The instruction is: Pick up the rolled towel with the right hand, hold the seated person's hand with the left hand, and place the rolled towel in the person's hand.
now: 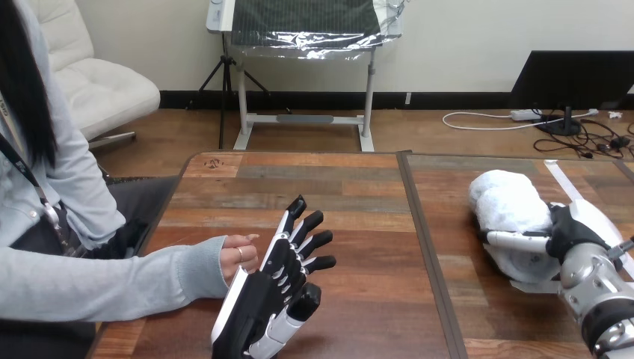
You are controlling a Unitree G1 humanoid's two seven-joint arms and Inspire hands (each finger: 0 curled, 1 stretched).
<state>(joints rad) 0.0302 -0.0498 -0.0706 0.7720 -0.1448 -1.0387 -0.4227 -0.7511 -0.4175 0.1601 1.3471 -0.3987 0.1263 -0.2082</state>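
Rolled towel (508, 206) is at R hand (572, 233), fingers still mostly spread. L hand (271, 290), fingers spread, is beside person's hand (238, 258). Grip should be closed before lifting.

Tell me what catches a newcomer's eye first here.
The left hand stands out at the table's near left, fingers straight, close beside the person's hand. At the right, the right hand is open at the white rolled towel, which lies on the wooden table.
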